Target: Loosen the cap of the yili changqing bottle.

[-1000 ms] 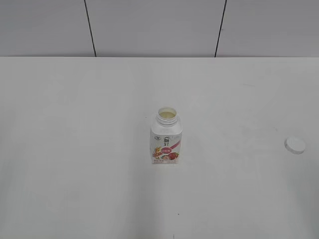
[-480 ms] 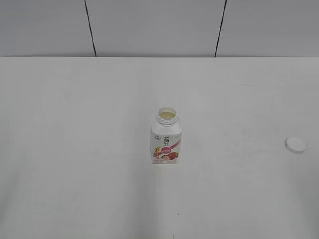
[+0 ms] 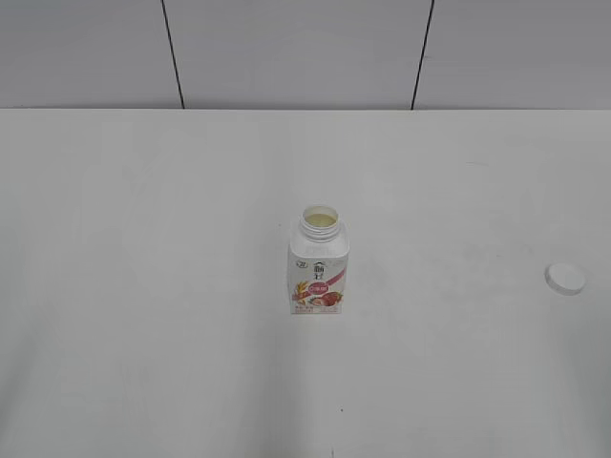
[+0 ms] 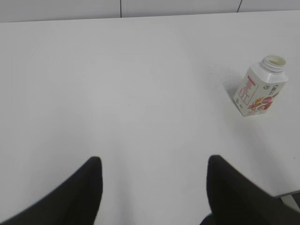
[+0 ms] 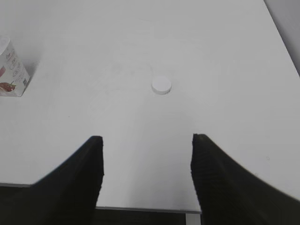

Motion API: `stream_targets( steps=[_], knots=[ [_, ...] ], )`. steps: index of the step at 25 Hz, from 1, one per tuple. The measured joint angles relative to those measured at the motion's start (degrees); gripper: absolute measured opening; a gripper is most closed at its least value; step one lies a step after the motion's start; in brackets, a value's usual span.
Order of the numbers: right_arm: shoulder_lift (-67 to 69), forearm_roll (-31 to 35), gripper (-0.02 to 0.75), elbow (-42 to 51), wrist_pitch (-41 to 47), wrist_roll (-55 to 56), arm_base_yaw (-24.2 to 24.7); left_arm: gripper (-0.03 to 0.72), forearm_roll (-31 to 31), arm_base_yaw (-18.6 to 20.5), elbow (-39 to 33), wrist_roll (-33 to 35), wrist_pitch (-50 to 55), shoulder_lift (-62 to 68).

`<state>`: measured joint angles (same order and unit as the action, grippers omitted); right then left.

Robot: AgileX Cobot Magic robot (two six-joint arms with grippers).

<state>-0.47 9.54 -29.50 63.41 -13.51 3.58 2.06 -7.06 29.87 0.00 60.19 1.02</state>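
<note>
The yili changqing bottle (image 3: 319, 264) stands upright mid-table with its wide round neck open and no cap on it. It also shows in the left wrist view (image 4: 260, 86) and, cut by the left edge, in the right wrist view (image 5: 10, 70). The white cap (image 3: 565, 278) lies flat on the table far to the bottle's right; it also shows in the right wrist view (image 5: 161, 85). My left gripper (image 4: 153, 164) is open and empty, well back from the bottle. My right gripper (image 5: 146, 140) is open and empty, short of the cap. Neither gripper shows in the exterior view.
The white table (image 3: 153, 286) meets a grey panelled wall (image 3: 286, 48) at the back. The table's near edge (image 5: 140, 207) lies under my right gripper, and its right edge (image 5: 281, 37) shows in that view.
</note>
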Motion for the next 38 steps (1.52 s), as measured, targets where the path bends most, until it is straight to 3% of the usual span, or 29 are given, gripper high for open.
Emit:
stream_targets(
  steps=[12, 38],
  knots=[
    [0.0, -0.1, 0.473, 0.0, -0.1, 0.0, 0.0, 0.439, 1.1, 2.9, 0.0, 0.0, 0.0, 0.0],
    [0.0, -0.3, 0.473, 0.0, -0.1, 0.0, 0.0, 0.436, 3.0, 3.5, -0.1, 0.0, 0.1, -1.4]
  ],
)
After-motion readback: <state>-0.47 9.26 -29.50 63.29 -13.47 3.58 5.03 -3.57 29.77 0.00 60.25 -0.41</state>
